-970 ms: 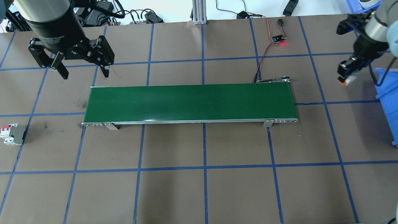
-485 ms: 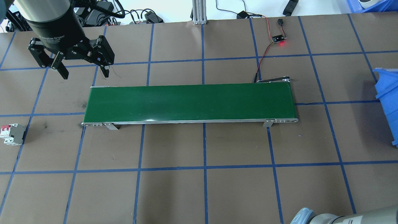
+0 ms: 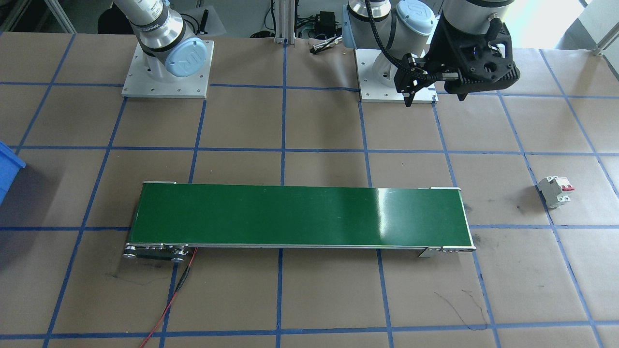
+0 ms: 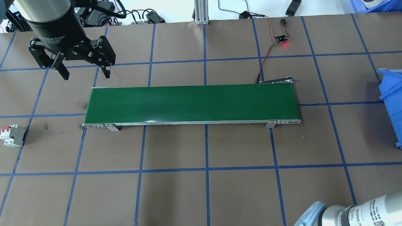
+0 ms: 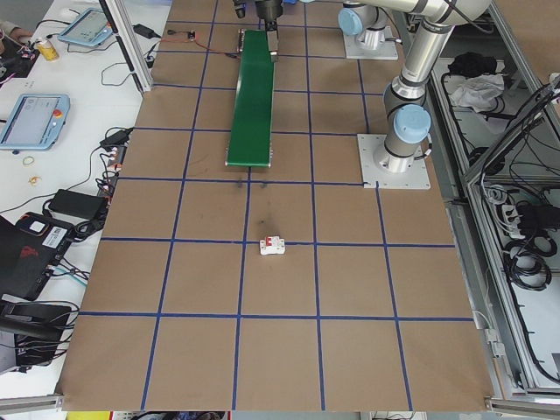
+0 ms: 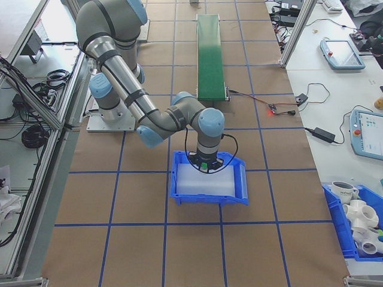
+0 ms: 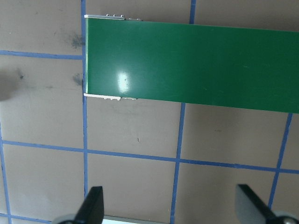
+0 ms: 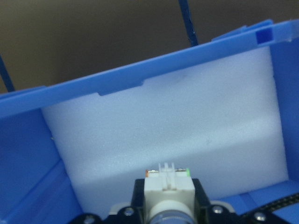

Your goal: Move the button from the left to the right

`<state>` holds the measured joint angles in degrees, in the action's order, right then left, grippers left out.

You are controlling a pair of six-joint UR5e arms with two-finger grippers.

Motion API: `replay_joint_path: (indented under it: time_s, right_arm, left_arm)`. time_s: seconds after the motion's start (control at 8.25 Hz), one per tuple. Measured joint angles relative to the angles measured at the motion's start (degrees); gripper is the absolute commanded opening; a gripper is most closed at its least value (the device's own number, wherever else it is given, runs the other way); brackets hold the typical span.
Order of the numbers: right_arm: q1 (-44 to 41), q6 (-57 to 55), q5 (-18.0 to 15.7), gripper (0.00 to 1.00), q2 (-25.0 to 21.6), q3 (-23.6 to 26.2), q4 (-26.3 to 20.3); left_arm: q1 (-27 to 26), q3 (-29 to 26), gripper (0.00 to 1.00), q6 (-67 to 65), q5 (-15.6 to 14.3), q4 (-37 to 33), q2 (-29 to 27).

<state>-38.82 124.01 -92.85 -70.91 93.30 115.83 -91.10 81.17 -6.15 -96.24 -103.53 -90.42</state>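
Brown gridded tabletop [image 4: 176, 194] | right claw [image 8: 169, 212] grips button [image 8: 168, 189] over blue bin [image 8: 117, 79]; lower onto foam before release | left claw [image 4: 83, 70] open, idle

Little can be read. On the black collar of the left end effector [image 4: 86, 76], over the bench's far left corner in the overhead view, runs a line of pale lettering; only the word "Gripper" is fairly clear. The front-facing view shows a "UR" logo on the blue joint cap of the right arm [image 3: 186, 57], above its base plate at the robot-side edge of the bench, and another on the left arm's blue cap [image 3: 415, 10]. A printed label on the right arm's upper arm [image 4: 367, 213], at the bench's near right corner, is too small to read.
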Motion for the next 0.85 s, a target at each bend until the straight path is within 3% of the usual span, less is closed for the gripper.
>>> replay_joint_path:
  time_s: [0.24, 0.36, 0.48, 0.61, 0.85]
  right_arm:
    - [0.65, 3.62, 0.58, 0.13, 5.16, 0.50, 5.71]
    - [0.71, 3.97, 0.68, 0.28, 7.19, 0.82, 7.26]
    - [0.73, 4.08, 0.72, 0.77, 8.57, 1.02, 8.25]
    - [0.75, 4.12, 0.73, 1.00, 9.21, 1.12, 8.73]
    - [0.76, 4.20, 0.69, 1.00, 8.85, 1.17, 8.66]
  left_arm:
    - [-0.03, -0.04, 1.00, 0.00, 0.00, 0.00, 0.05]
    - [-0.04, -0.04, 1.00, 0.00, -0.04, 0.00, 0.06]
    - [-0.04, -0.04, 1.00, 0.00, -0.07, 0.00, 0.06]
    - [-0.04, -0.05, 1.00, 0.00, -0.08, 0.00, 0.07]
    - [-0.04, -0.05, 1.00, 0.00, -0.09, 0.00, 0.07]
